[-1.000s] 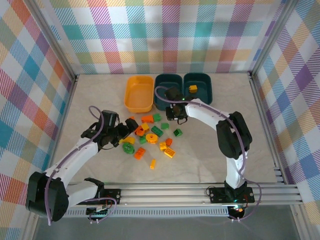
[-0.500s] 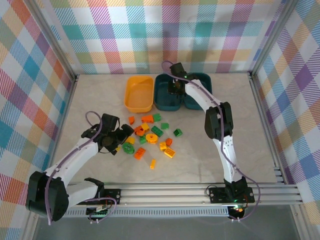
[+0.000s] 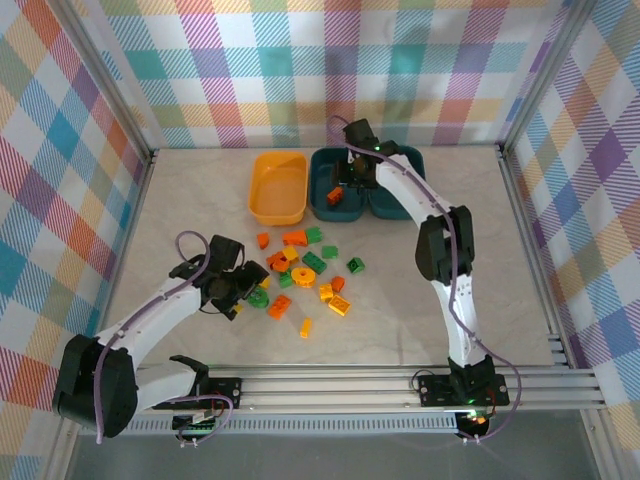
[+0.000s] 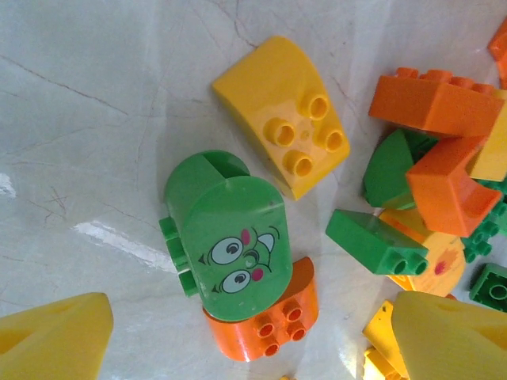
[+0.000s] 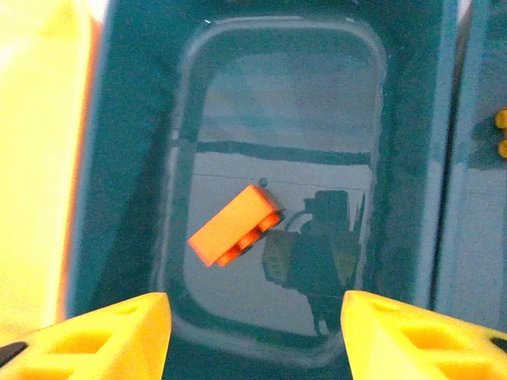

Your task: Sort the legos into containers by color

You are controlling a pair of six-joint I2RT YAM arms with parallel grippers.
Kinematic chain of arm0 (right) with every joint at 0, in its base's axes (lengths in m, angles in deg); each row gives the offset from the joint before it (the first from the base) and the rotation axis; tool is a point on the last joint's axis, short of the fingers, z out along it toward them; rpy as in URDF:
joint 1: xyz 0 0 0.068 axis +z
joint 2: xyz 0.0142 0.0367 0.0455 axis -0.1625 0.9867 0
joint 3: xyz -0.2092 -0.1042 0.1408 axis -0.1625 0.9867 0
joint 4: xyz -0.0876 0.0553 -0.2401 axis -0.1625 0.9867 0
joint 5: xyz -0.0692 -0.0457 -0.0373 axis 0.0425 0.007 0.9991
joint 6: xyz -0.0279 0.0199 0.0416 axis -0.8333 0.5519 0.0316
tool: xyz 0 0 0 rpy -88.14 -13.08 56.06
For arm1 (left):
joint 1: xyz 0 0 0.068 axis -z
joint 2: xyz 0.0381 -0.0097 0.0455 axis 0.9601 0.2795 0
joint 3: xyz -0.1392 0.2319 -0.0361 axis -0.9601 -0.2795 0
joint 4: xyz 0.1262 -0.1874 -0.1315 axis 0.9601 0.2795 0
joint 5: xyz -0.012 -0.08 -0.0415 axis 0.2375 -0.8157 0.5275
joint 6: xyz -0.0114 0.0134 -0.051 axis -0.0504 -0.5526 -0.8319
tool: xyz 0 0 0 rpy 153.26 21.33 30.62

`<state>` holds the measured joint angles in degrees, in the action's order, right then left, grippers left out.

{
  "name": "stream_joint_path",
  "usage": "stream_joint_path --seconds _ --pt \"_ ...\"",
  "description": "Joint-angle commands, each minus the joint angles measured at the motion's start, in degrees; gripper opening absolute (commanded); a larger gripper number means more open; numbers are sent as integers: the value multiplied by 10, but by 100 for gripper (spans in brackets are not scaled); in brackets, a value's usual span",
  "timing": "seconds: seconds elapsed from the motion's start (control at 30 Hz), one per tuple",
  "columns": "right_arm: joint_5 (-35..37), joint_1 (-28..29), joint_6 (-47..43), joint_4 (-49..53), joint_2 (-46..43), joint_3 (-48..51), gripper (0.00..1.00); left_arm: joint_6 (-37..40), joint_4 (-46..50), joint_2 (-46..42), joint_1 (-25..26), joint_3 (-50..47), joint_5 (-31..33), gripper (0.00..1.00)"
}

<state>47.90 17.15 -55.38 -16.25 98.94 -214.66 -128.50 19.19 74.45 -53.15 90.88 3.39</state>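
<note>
One orange brick (image 5: pixel 235 226) was seen lying on the floor of the middle teal tub (image 5: pixel 127 158), let go and not held by anything. The right gripper (image 5: pixel 255 328) was hung just above it, fingers spread wide, with nothing between them. So one orange piece was judged sorted, and this tub was likely meant for orange.

A second ago the same gripper was just short of the tub. Half a second ago it had been carried over the tub.

Most of the legos (image 3: pixel 310 270) were left mixed on the worktop (image 3: pixel 414 288). The yellow-orange tub (image 3: pixel 278 190) was found with nothing in it.

At the pile's left edge the left gripper (image 4: pixel 253 336) was held spread open over a green brick with a face (image 4: pixel 234 237). It had been moved only a little.
</note>
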Motion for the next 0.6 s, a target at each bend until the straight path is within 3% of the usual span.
stream_joint_path --seconds 0.0,0.13,0.33,0.57 --pt "-19 17 2 -65 -105 67 60 -18 -20 11 9 -8 3 88" --pt "-31 19 19 -115 -183 184 61 -30 -37 22 14 -15 10 83" --pt "-18 17 25 -139 -247 309 62 -35 -70 47 15 -30 3 67" --pt "-11 14 33 -152 -282 385 63 -26 -83 79 21 -32 0 66"
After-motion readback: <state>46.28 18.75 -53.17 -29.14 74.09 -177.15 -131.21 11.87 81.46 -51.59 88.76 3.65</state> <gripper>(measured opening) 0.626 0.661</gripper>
